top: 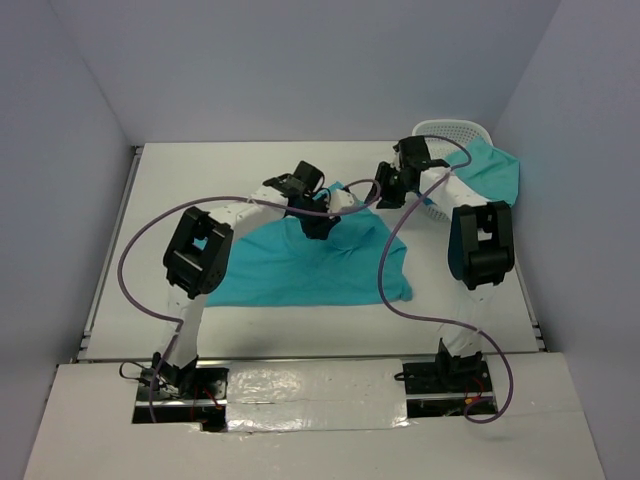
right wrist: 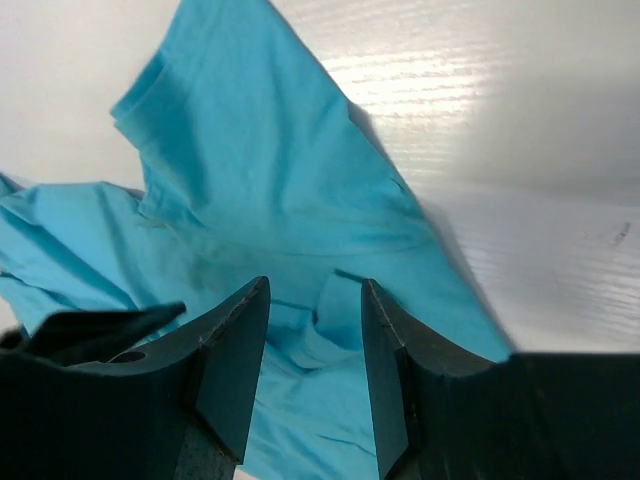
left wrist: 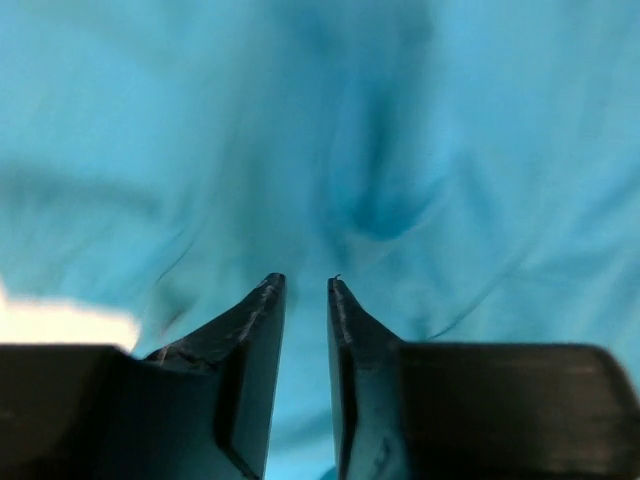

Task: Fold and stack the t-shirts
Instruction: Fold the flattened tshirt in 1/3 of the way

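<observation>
A white table [top: 200,180] with a faint wood grain fills the workspace. Plain pale grey-lilac walls [top: 300,70] close it in on three sides. At its near edge a glossy board [top: 320,385] carries both arm bases, and purple cables [top: 130,270] loop from there up along the arms.

A teal t-shirt [top: 300,270] lies spread across the middle of the table, rumpled, with its far edge drawn up into a peak. The left gripper [top: 318,225] is down on that far part of the shirt. In the left wrist view its tips [left wrist: 307,285] stand close together with only a slim gap, and blurred teal cloth [left wrist: 450,150] fills most of the view beyond them. Whether cloth is pinched between them cannot be told.

The right gripper [top: 388,188] sits just past the shirt's far right corner, near the basket. In its wrist view the fingers [right wrist: 315,288] are spread apart over the shirt [right wrist: 250,180], with a small fold of cloth lying between the tips and not clamped. A sleeve reaches away over bare tabletop [right wrist: 500,130].

At the far right corner stands a white laundry basket [top: 455,128], with a second teal t-shirt [top: 495,170] hanging over its right side.
</observation>
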`<action>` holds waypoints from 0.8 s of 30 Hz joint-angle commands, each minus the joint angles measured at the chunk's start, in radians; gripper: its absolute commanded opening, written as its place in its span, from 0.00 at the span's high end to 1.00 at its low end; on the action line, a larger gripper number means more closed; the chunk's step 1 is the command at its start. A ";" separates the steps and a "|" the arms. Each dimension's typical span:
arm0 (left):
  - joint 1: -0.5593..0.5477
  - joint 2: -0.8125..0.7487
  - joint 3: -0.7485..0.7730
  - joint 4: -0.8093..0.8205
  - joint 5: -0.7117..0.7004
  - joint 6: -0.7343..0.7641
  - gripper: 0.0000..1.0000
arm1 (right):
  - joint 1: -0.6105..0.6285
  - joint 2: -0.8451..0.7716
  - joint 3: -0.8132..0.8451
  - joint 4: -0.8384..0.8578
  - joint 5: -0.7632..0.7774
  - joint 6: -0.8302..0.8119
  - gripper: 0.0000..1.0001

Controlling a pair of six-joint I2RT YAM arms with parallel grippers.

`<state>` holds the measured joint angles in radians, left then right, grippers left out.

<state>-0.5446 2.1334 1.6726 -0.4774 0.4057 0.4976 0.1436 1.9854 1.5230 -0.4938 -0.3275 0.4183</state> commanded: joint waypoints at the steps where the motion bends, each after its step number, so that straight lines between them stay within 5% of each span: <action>1: -0.070 -0.029 0.033 -0.104 0.113 0.240 0.62 | -0.001 -0.054 0.011 -0.069 0.041 -0.053 0.51; 5: -0.087 -0.004 0.047 -0.116 0.191 0.300 0.58 | -0.009 -0.080 -0.072 -0.062 0.035 -0.072 0.52; 18: -0.106 0.053 0.041 -0.055 0.022 0.303 0.67 | -0.027 -0.250 -0.314 0.014 0.016 -0.035 0.52; 21: -0.106 0.056 0.029 -0.063 0.018 0.305 0.74 | -0.041 -0.284 -0.368 0.021 0.028 -0.027 0.53; 24: -0.104 0.057 0.027 -0.018 -0.036 0.248 0.96 | -0.047 -0.293 -0.418 0.035 0.007 -0.029 0.54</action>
<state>-0.6506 2.1708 1.7058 -0.5365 0.3973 0.7517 0.1081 1.7351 1.1381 -0.4976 -0.3107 0.3843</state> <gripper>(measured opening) 0.095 0.466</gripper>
